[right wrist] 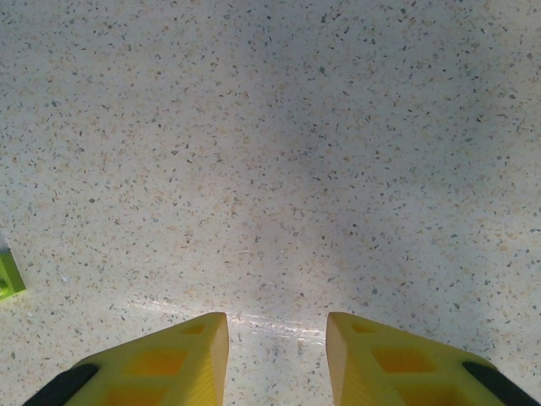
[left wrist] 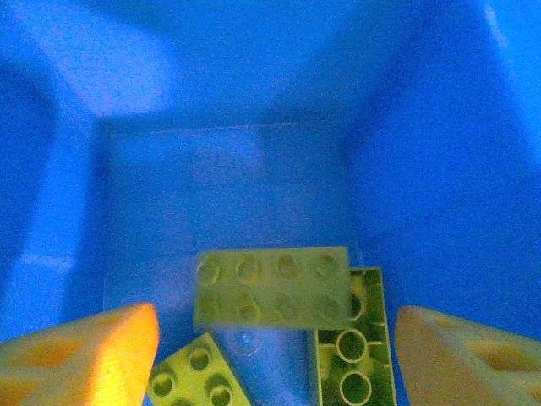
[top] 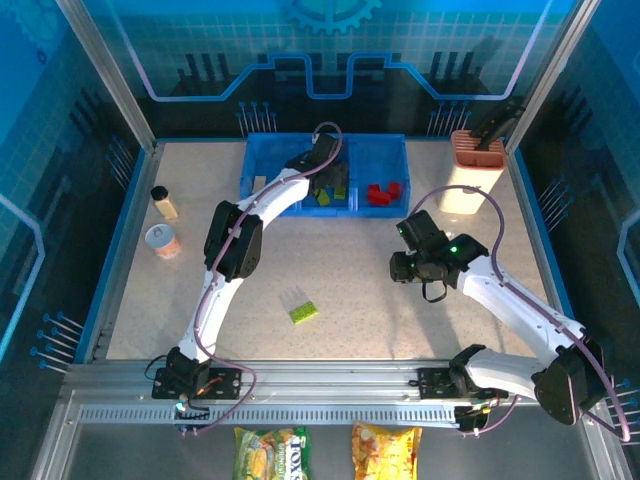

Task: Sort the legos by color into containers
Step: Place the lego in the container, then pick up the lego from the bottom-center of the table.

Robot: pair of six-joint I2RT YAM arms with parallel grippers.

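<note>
The blue tray [top: 326, 142] stands at the back of the table with three containers side by side. My left gripper [top: 325, 180] hangs over the middle one, open. In the left wrist view a blurred lime green lego [left wrist: 272, 288] lies loose between and beyond the fingertips [left wrist: 118, 342], over two more green legos [left wrist: 355, 355]. Red legos [top: 382, 192] sit in the right container and a pale one [top: 260, 181] in the left. One green lego [top: 303, 312] lies on the table, also at the right wrist view's left edge [right wrist: 8, 277]. My right gripper [right wrist: 277, 338] hovers open over bare table [top: 405, 268].
A white-and-terracotta holder [top: 472, 170] stands right of the tray. Two small jars [top: 163, 203] [top: 162, 241] stand at the table's left side. Two snack bags [top: 272, 452] lie below the near rail.
</note>
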